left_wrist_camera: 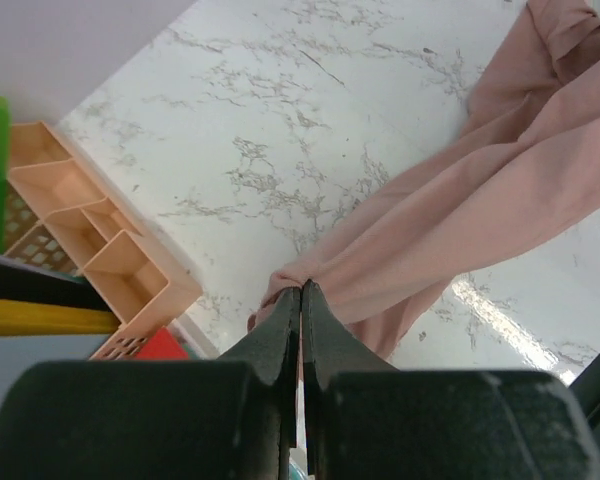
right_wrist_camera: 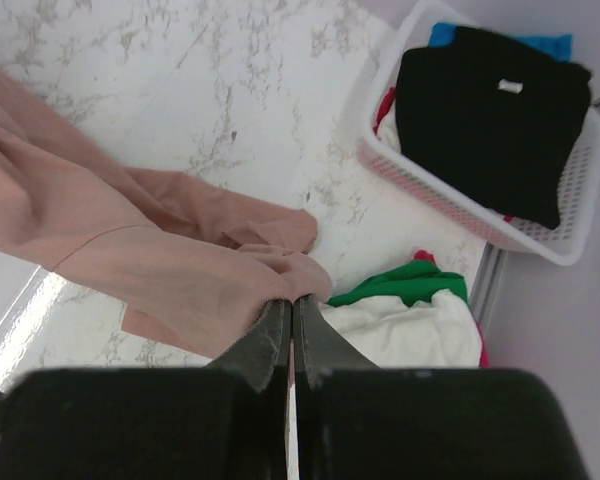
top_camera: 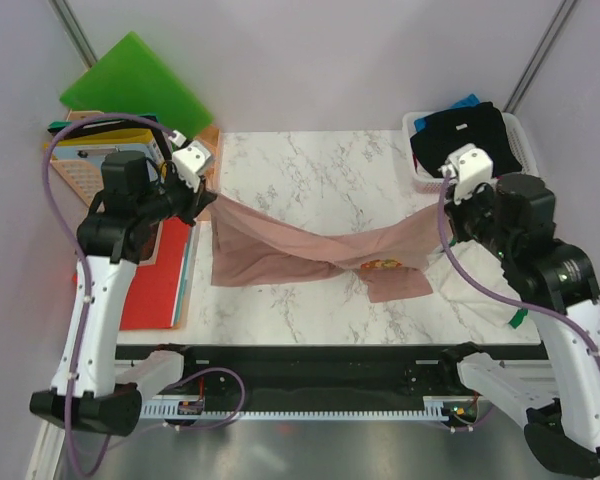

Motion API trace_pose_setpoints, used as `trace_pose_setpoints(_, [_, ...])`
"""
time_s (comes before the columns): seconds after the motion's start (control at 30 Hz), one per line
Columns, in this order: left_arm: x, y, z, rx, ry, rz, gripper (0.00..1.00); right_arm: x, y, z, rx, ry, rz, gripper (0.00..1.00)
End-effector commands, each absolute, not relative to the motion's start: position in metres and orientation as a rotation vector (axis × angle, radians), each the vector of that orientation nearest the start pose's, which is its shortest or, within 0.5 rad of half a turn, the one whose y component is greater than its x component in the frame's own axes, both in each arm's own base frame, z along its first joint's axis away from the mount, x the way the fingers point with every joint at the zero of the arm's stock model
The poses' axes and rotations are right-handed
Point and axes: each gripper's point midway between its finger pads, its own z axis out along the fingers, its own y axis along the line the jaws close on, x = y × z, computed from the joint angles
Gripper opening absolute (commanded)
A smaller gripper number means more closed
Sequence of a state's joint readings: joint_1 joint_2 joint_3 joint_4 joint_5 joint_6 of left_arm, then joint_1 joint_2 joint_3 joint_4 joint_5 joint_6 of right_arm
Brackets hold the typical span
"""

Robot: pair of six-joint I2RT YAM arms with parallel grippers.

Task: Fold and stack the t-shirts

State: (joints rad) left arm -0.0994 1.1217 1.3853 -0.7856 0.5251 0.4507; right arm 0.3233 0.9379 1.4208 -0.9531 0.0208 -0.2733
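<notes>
Now the dusty pink cotton t-shirt [top_camera: 290, 250] hangs stretched between both arms over the white marble-patterned table [top_camera: 310, 160]. Its middle sags onto the tabletop, and a small colourful chest print [top_camera: 380, 265] shows near its right end. The left gripper [left_wrist_camera: 301, 290] is fully closed, its 2 fingers pinching a bunched corner of the pink cloth at the table's left edge. The right gripper [right_wrist_camera: 292, 300] is likewise clamped tight on a gathered fold of the same shirt. Just beside it lie a crumpled green t-shirt [right_wrist_camera: 405, 280] and a white t-shirt [right_wrist_camera: 410, 330]. A white perforated plastic basket [right_wrist_camera: 460, 215] at the far right corner holds a folded black t-shirt [right_wrist_camera: 490, 110] over a blue t-shirt [right_wrist_camera: 550, 45]. A stiff green plastic folder [top_camera: 135, 85] leans at the far left.
</notes>
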Motion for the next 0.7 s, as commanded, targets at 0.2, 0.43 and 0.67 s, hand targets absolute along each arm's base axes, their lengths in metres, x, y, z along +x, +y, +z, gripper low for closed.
trace_pose_setpoints(0.2, [0.188, -0.06, 0.446, 0.638, 1.432, -0.016, 0.02, 0.167, 0.03, 0.513, -0.383, 1.464, -0.024, 0.0])
trace_pose_setpoints(0.43, [0.109, -0.043, 0.526, 0.547, 1.228, 0.097, 0.02, 0.111, 0.029, 0.555, -0.338, 1.301, 0.0, 0.0])
trace_pose_setpoints(0.67, [0.099, -0.05, 0.543, 0.551, 1.194, 0.072, 0.02, 0.112, 0.027, 0.549, -0.336, 1.313, -0.018, 0.0])
